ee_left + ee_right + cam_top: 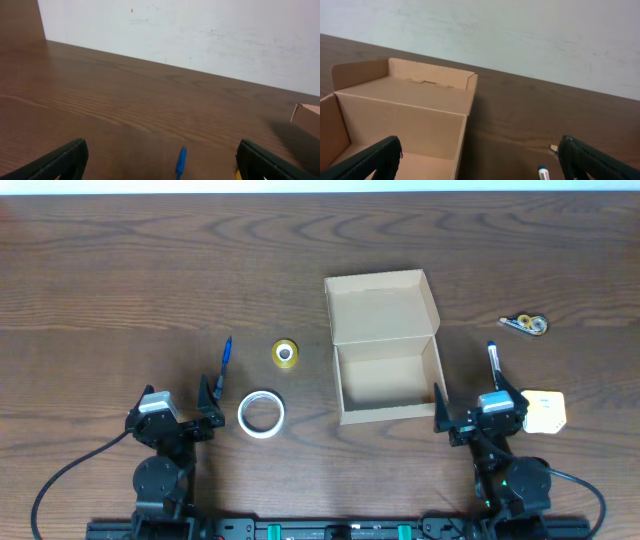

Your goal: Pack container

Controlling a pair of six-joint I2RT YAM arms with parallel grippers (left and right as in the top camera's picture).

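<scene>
We see the container (388, 380) open on the bench, a little right of its middle, lid flap laid back toward the far edge. Its near right corner sits just beside our right pincer (480, 145), whose jaws stand apart and empty. The left pincer (162, 146), likewise apart, is well away, so we judge the right arm nearer

Black arms (160, 472) carry silver wrist housings (153, 404) and black cables (60, 471).
</scene>
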